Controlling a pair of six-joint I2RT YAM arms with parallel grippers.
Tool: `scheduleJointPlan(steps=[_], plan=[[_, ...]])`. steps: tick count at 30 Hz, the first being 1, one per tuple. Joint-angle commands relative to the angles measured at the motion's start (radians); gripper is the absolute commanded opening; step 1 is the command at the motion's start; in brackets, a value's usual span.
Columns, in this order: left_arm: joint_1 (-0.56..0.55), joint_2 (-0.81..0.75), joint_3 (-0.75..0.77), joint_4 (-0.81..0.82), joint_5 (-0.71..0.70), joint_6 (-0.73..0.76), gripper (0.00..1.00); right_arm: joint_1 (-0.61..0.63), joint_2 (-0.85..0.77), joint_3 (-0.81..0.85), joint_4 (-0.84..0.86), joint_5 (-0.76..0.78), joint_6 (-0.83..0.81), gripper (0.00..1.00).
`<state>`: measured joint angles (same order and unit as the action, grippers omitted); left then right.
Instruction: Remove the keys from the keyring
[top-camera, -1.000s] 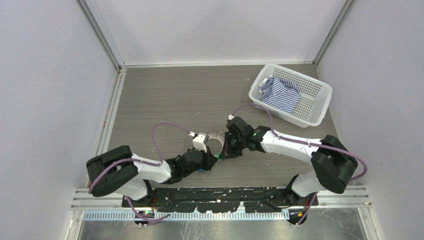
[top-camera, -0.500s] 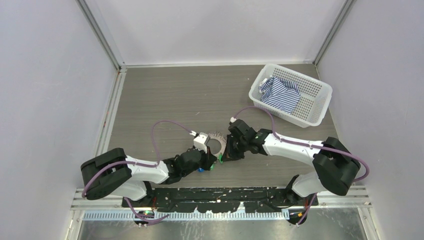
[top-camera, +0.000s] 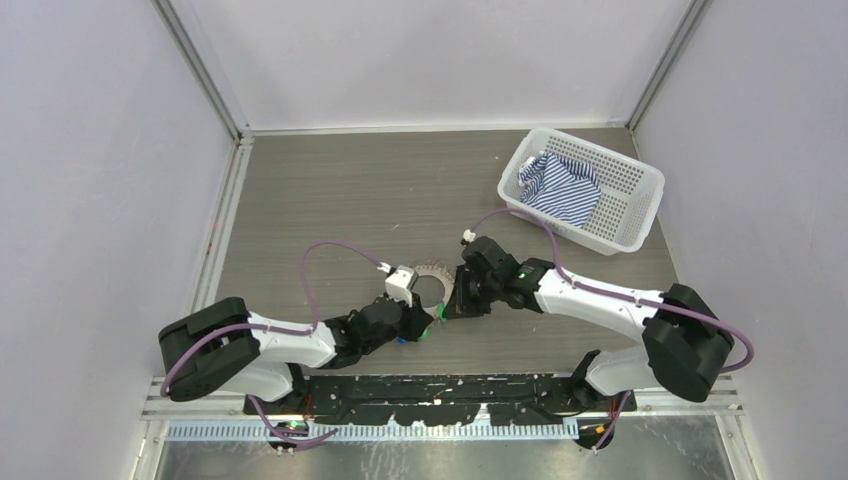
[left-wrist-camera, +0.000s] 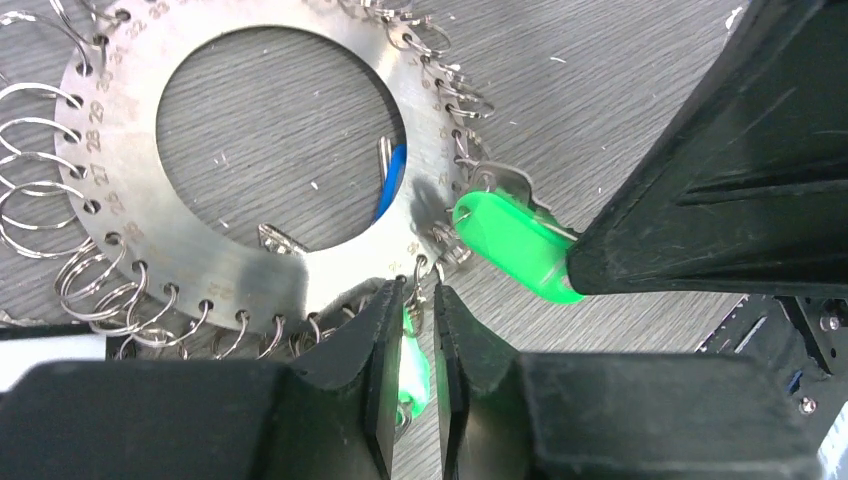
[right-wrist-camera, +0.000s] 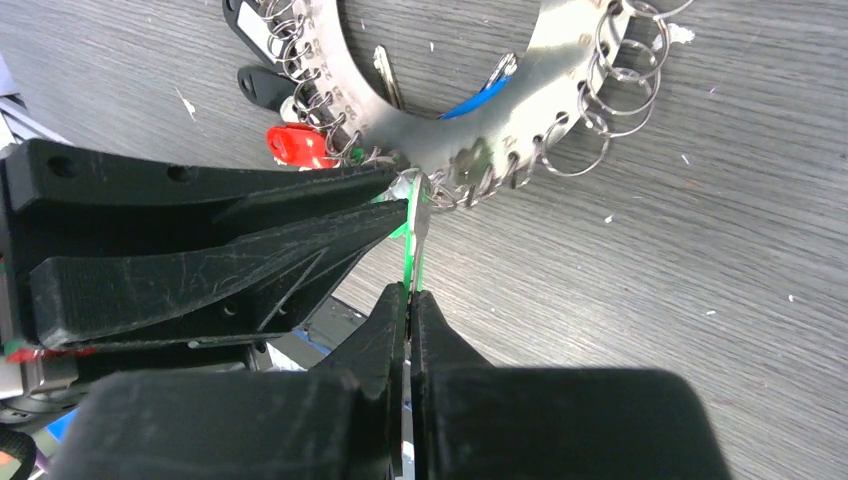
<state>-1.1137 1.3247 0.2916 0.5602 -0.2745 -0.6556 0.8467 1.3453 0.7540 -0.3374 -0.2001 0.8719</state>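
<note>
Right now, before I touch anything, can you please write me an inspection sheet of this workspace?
Surface: grey wood-grain table with small white specks.
Job's things: keyring lies flat on the table; a blue key, a red tag, black tags and green tags hang on it.
Clutter: white basket holding a striped cloth, far right.
Grippers: left gripper letting go of the first green tag; right gripper shut on the second green tag.
Cables: purple cables loop over both arms.
Surroundings: plain walls, metal frame posts.
</note>
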Motion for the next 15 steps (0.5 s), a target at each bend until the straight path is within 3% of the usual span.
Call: scheduleJointPlan(steps=[1, 15], plan=[[-0.003, -0.01, 0.0, -0.016, -0.02, -0.044, 0.21, -0.005, -0.041, 0.016, 0.014, 0.008, -0.016, 0.01], [-0.005, 0.001, -0.006, 0.062, 0.043, -0.114, 0.23, -0.005, -0.023, 0.031, 0.021, -0.008, -0.011, 0.01]])
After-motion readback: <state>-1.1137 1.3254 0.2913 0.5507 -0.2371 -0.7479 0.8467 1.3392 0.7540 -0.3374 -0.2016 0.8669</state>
